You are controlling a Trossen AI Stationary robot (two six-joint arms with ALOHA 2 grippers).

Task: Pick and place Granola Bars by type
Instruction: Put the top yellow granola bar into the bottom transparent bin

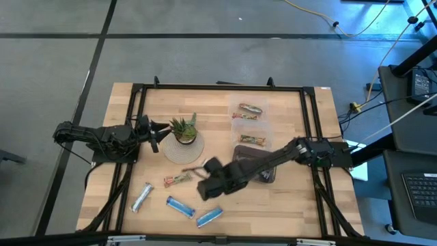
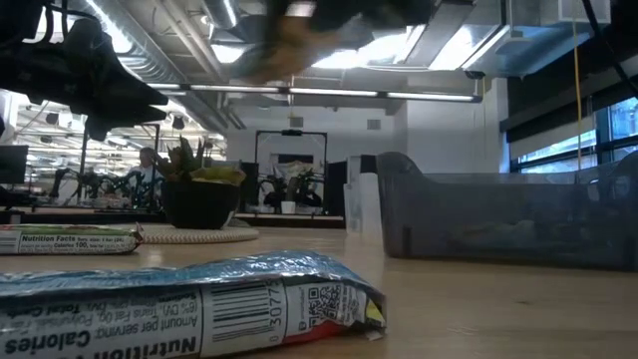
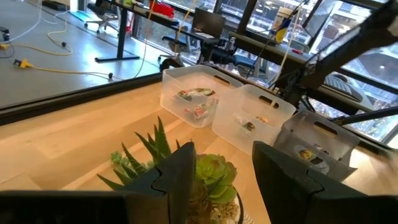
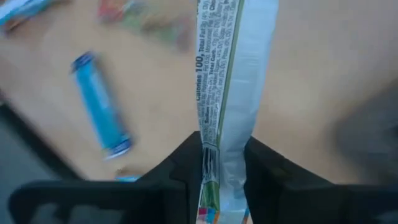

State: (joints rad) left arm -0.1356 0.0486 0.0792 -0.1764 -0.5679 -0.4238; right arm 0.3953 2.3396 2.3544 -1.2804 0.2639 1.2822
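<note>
My right gripper [image 4: 221, 152] [image 1: 210, 179] is shut on a silvery-white granola bar [image 4: 227, 68] with a green stripe, above the table's near middle. Still lying flat on the wood are two blue bars [image 1: 181, 206] [image 1: 209, 217], a silvery bar [image 1: 141, 197] and a green-tan bar with red [image 1: 179, 179]. In the low view one blue bar [image 2: 189, 309] lies closest and the green-tan bar [image 2: 65, 239] with red sits at the left. My left gripper [image 3: 224, 171] [image 1: 156, 133] is open, hovering beside the potted plant [image 1: 184, 130]. My right gripper pinches the silvery-white bar between its two fingers at one end [image 4: 219, 134], the fingers lying on its two long edges. The bar's long body points away from the fingers, along them. It appears lifted clear of the table; the held end itself is hidden behind the fingers.
Two clear bins [image 1: 249, 109] [image 1: 251, 125] [image 1: 252, 141] holding bars stand in a row at the far right of centre, with a dark bin [image 1: 258, 167] [image 2: 498, 214] under the right arm. The plant stands on a round mat [image 1: 183, 152]. A black frame [image 1: 218, 87] borders the table.
</note>
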